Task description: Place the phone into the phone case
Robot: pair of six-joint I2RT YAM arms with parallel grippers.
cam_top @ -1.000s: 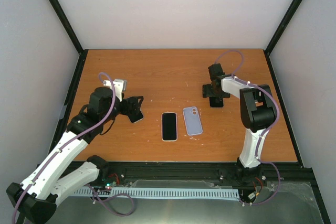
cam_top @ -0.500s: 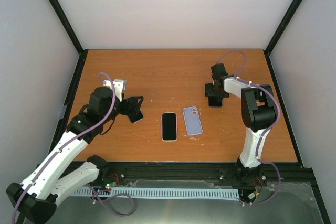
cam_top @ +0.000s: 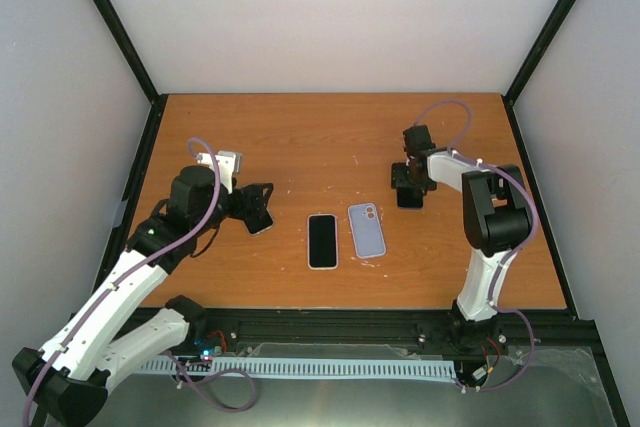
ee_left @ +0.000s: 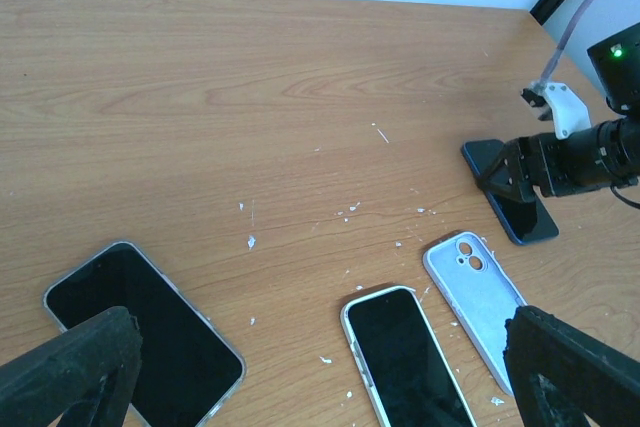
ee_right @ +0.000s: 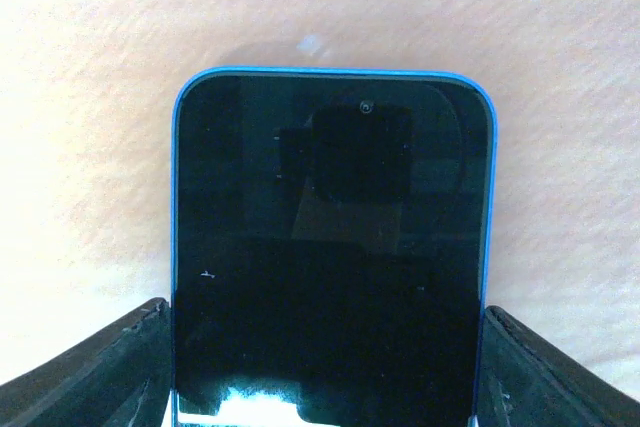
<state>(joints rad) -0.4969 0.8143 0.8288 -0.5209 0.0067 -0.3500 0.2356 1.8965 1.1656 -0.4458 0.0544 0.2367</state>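
From above, the right gripper (cam_top: 408,184) sat low over a blue-edged phone (cam_top: 410,199) lying on the wooden table (cam_top: 300,137), right of centre; the lavender phone case (cam_top: 366,230) lay near it toward the arms, just beside a silver-edged phone (cam_top: 322,241); the left gripper (cam_top: 257,209) hovered over a third phone (cam_top: 263,224) further left.

From the left wrist, its own fingers (ee_left: 70,372) stood spread wide apart, gripping nothing, with the third phone below the left one; the case showed its camera cut-out, though which face lay upward could not be told; white flecks (ee_left: 350,209) dotted the wood.

From the right wrist, the blue-edged phone lay screen up between the fingers (ee_right: 90,372), which pressed against both long edges, so the gripper looked clenched on it.

The phone would likely handle as a stiff, fairly heavy slab with a slippery glass face that could crack if dropped; the long edges seemed the best hold; the case looked light and somewhat pliable, likely to slide unless the other gripper steadied it.
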